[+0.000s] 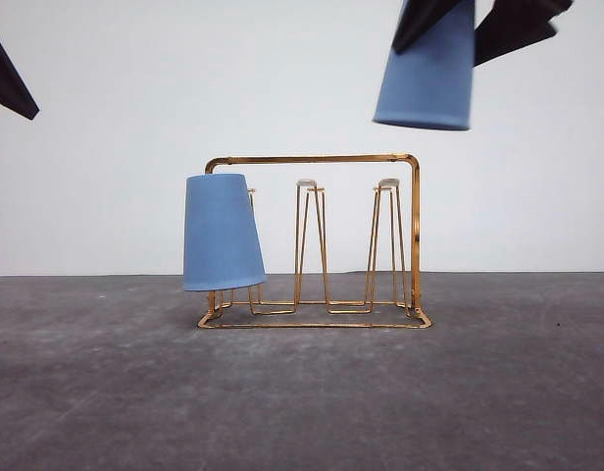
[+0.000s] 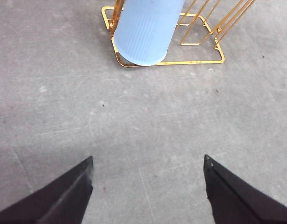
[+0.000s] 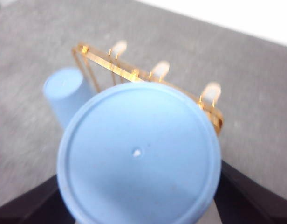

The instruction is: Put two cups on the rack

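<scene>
**A:** Cups first: where are the two of them relative to the rack (image 1: pixel 317 240)?

**B:** One cup (image 1: pixel 221 232) already hangs upside down over the rack's leftmost prong, leaning a little outward. The second cup (image 1: pixel 428 74) is in the air, also mouth down, held by the right gripper (image 1: pixel 478 25) above the rack and slightly to the right of its rightmost prong (image 1: pixel 387 240).

**A:** And the grippers?

**B:** The right one's fingers are pressed to either side of that raised cup. The left gripper (image 2: pixel 148 186) has its fingers spread wide with nothing between them, hovering over bare table (image 2: pixel 64 93) in front of the rack.

**A:** What could go wrong from here?

**B:** I'd judge alignment to be the main risk. The cup sits off to the side of the free prongs, so a straight descent could land its rim on the rack's top bar or a white cap and tip the light wire frame. The smooth tapered wall could also slide in the grip. A nudge to the rack might shake the hung cup loose, since it already leans.

**A:** Any writing or brand?

**B:** None I can read. The cup's base in the right wrist view is plain apart from a small central dot, and that view is blurred.
</scene>
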`<state>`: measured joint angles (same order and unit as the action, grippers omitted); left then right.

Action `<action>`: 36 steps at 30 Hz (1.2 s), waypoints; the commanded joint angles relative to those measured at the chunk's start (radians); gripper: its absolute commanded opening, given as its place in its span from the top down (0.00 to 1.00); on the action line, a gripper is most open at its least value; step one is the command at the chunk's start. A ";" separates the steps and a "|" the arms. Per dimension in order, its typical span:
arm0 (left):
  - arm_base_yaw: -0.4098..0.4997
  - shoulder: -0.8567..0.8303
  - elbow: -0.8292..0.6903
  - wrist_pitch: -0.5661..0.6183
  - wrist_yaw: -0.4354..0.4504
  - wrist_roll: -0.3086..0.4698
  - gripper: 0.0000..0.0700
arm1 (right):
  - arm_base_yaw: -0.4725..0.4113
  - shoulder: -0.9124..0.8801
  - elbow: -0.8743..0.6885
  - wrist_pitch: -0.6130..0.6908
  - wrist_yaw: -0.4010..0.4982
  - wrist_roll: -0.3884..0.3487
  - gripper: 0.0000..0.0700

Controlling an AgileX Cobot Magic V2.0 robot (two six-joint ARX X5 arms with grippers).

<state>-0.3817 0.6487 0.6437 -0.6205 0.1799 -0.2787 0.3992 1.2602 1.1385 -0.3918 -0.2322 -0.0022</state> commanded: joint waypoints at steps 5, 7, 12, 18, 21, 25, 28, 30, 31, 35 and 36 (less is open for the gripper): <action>-0.005 0.005 0.002 0.008 -0.004 -0.003 0.38 | 0.006 0.125 0.013 0.116 0.024 -0.017 0.50; -0.005 0.005 0.002 0.008 -0.004 -0.003 0.38 | 0.006 0.171 0.013 0.141 0.025 -0.017 0.50; -0.005 0.005 0.002 0.010 -0.004 -0.003 0.38 | 0.007 0.274 0.013 0.169 0.024 -0.017 0.50; -0.005 0.005 0.002 0.014 -0.004 -0.003 0.38 | 0.011 0.372 0.013 0.174 0.024 -0.017 0.49; -0.005 0.005 0.002 0.014 -0.004 -0.003 0.38 | 0.011 0.397 0.013 0.170 0.025 -0.016 0.30; -0.005 0.005 0.002 0.014 -0.004 -0.003 0.38 | 0.011 0.400 0.014 0.168 0.025 -0.015 0.08; -0.005 0.005 0.002 0.011 -0.004 -0.003 0.38 | 0.010 0.380 0.029 0.126 0.024 0.015 0.08; -0.005 0.005 0.002 0.006 -0.004 -0.003 0.38 | 0.007 0.350 0.067 0.026 0.024 0.063 0.08; -0.005 0.005 0.002 0.004 -0.004 -0.003 0.38 | 0.006 0.331 0.090 -0.037 0.023 0.080 0.08; -0.005 0.005 0.002 0.006 -0.004 0.003 0.38 | 0.005 0.250 0.150 -0.240 0.023 0.077 0.11; -0.005 0.005 0.002 0.007 -0.004 0.005 0.38 | 0.005 0.229 0.153 -0.278 0.024 0.072 0.13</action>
<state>-0.3817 0.6487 0.6437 -0.6239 0.1799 -0.2783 0.3992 1.4858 1.2826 -0.6280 -0.2085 0.0589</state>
